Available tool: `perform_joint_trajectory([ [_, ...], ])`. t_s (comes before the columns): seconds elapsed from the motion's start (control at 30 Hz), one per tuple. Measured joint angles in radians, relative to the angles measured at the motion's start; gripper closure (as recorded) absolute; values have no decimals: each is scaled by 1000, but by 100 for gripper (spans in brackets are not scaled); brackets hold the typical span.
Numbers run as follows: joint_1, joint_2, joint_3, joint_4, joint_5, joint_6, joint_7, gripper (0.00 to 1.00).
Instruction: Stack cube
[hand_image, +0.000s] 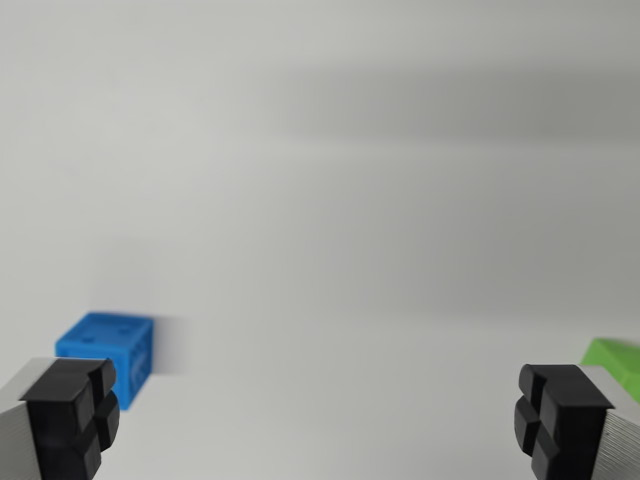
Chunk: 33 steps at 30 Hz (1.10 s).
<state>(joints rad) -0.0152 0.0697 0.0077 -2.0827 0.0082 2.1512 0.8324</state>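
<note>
A blue cube (108, 350) rests on the white surface at the wrist view's lower left, just beyond my left fingertip (72, 415). A green cube (618, 362) shows only as a corner at the right edge, partly hidden behind my right fingertip (560, 420). My gripper (315, 420) is open wide, with bare white surface and nothing else between its black pads. Neither cube lies between the fingers.
A plain white tabletop (330, 200) fills the rest of the view, with a soft grey shadow band across the far upper part.
</note>
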Motion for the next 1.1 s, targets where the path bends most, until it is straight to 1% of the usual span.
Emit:
perform_joint_trajectory([
  [0.23, 13, -17, 7, -45, 0, 28, 25, 0],
  [0.63, 39, -46, 25, -129, 0, 82, 76, 0],
  [0.93, 64, -67, 43, -200, 0, 131, 126, 0],
  [1.1, 80, -77, 56, -241, 0, 163, 160, 0],
])
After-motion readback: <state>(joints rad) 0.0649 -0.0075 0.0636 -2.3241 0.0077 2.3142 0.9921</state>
